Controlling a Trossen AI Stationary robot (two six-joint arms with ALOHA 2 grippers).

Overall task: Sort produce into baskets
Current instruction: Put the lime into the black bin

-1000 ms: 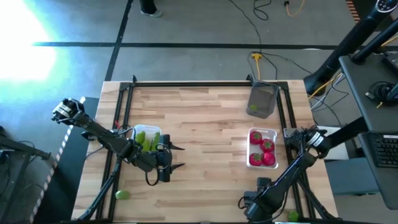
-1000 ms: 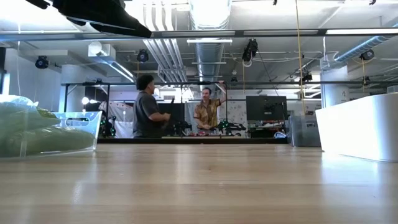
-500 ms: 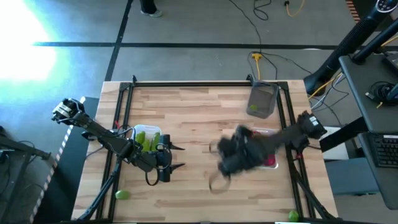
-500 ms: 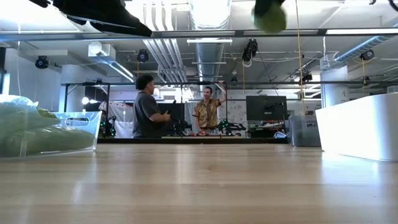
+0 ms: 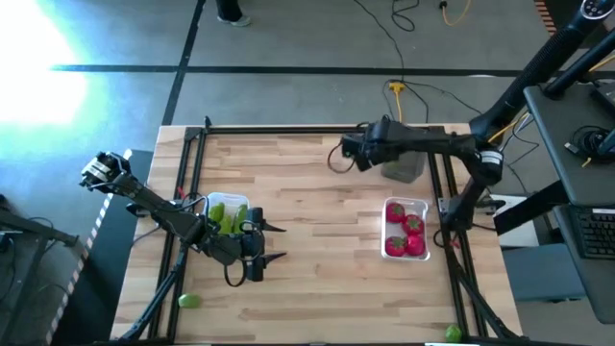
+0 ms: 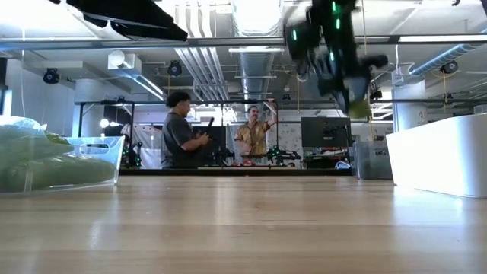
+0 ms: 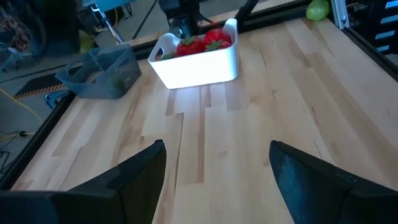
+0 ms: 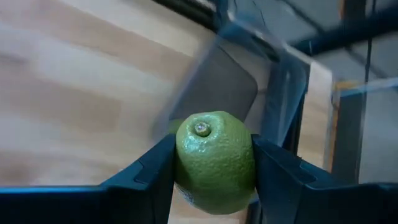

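Seen from overhead: wooden table (image 5: 307, 192) with three baskets. Grey translucent basket (image 5: 405, 154) at the far right corner, white basket (image 5: 405, 227) holding red tomatoes (image 5: 405, 231) nearer along the right side, clear basket (image 5: 227, 213) holding green cucumbers (image 5: 229, 220) on the left side. Right gripper (image 5: 343, 157) raised over the far part of the table, just beside the grey basket; contents hidden from this angle. Left gripper (image 5: 276, 241) held still above the table beside the clear basket, fingers spread apart, holding nothing. Two stray limes on the tabletop: one (image 5: 189, 301) at the near left edge, one (image 5: 453, 333) at the near right edge.

Shown only by the right wrist camera: green lime (image 8: 215, 160) clamped firmly between the two dark fingers (image 8: 146, 175), stem end facing the lens, grey basket (image 8: 224, 84) blurred behind it.

From table height: right gripper (image 6: 358, 106) hanging high and blurred, a green blob at its tip, nothing under it touching the wood. Clear basket (image 6: 91, 164) with pale green contents at the left edge, white basket wall (image 6: 441, 156) at the right. Two people (image 6: 179, 137) standing far back in the room.

From the left wrist camera: left fingers (image 7: 134, 177) wide apart over bare wood, white basket (image 7: 202, 62) of tomatoes (image 7: 205, 42) ahead, grey basket (image 7: 102, 71) to the left of it, and a lime (image 7: 317, 9) inside the table frame.
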